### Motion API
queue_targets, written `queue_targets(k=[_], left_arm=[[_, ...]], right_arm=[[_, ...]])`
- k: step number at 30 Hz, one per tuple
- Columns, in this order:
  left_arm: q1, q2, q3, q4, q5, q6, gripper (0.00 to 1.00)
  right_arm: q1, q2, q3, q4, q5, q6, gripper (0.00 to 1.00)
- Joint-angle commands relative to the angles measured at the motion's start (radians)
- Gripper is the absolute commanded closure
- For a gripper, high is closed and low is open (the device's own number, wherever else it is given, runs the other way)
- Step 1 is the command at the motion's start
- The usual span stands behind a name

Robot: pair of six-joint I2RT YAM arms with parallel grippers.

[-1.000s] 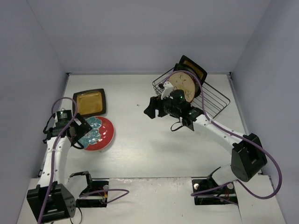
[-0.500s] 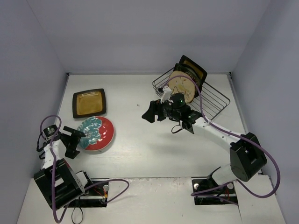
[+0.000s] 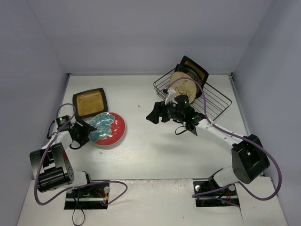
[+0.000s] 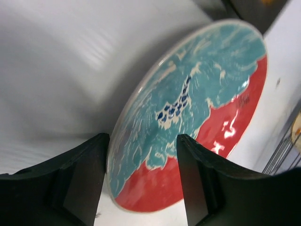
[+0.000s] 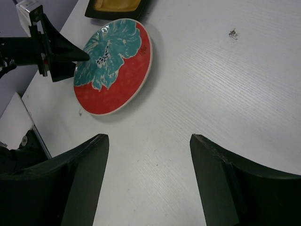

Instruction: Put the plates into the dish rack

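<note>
Your left gripper (image 4: 143,139) sits low at the left side of the table (image 3: 155,155). Its two black fingers are closed on the near rim of the round red-and-teal floral plate (image 3: 111,130), one finger over the painted face and one beneath. The plate is tilted with the gripped edge raised; whether its far edge touches the table is hard to tell. Just behind it, a square amber plate (image 3: 89,103) lies flat on the table.

Your right gripper (image 5: 148,181) hovers over the middle of the table. Its fingers are apart with nothing between them, and it points toward the floral plate. Behind it, at the far right, the black wire dish rack (image 3: 221,101) holds a round cream plate (image 3: 184,85) and a second square amber plate (image 3: 196,69). Both stand on edge in its back left corner.
</note>
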Motion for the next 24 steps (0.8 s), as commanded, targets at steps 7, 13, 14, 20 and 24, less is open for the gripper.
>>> queue_targets(k=[7, 13, 14, 20, 24], left_arm=[[-0.225, 0.024, -0.140, 0.080, 0.019, -0.018, 0.43], [-0.240, 0.065, -0.240, 0.326, 0.073, -0.093, 0.43], [-0.242, 0.088, -0.252, 0.379, 0.085, -0.101, 0.45], [-0.274, 0.183, -0.288, 0.568, 0.113, -0.153, 0.72], [-0.294, 0.227, -0.314, 0.665, 0.123, -0.190, 0.88]], right_arm=[[-0.015, -0.092, -0.033, 0.058, 0.024, 0.004, 0.29], [-0.018, -0.086, -0.073, 0.079, 0.027, 0.038, 0.29], [-0.018, -0.078, -0.076, 0.082, 0.023, 0.046, 0.29], [-0.018, -0.052, -0.113, 0.128, 0.009, 0.083, 0.30], [-0.018, -0.034, -0.131, 0.165, 0.003, 0.119, 0.30]])
